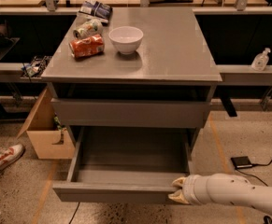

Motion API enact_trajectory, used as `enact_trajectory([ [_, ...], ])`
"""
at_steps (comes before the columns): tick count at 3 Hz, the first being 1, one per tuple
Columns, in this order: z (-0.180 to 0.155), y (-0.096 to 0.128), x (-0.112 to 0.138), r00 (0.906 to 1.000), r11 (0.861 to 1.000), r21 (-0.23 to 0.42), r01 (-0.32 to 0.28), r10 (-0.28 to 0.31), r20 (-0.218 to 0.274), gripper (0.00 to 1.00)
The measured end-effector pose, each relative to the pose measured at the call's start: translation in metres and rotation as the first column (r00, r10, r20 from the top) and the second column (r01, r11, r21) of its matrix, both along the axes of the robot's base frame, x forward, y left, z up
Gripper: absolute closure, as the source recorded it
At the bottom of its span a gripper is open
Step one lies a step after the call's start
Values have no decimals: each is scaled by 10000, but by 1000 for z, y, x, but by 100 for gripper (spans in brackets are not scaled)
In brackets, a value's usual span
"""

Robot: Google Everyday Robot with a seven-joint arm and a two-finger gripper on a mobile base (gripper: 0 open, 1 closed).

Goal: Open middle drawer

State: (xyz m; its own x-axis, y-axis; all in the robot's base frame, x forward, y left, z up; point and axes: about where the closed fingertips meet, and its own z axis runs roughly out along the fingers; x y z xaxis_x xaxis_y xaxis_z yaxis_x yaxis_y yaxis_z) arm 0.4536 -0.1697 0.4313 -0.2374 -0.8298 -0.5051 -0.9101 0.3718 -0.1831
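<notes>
The middle drawer (126,164) stands pulled far out of the grey cabinet, and its plain grey box interior is empty. Its flat front (112,193) faces me at the bottom of the view. My gripper (176,191) is at the right end of that front. One tan fingertip (179,182) lies over the top edge and the other sits against the outer face, and the gripper is opening around the front panel. The white forearm (233,192) reaches in from the lower right. A closed grey drawer front (131,113) sits above the open drawer.
On the cabinet top (173,45) are a white bowl (125,38), a crushed orange can (86,46), a second can (88,28) and a snack bag (94,9). A cardboard box (44,134) stands at the left, a person's shoe (4,158) at the far left, and a black pedal with a cable (241,162) at the right.
</notes>
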Motion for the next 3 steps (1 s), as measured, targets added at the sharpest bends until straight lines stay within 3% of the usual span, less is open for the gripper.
enact_trajectory([
  [3, 0, 0, 0, 10000, 10000, 1, -2, 2, -2, 14],
])
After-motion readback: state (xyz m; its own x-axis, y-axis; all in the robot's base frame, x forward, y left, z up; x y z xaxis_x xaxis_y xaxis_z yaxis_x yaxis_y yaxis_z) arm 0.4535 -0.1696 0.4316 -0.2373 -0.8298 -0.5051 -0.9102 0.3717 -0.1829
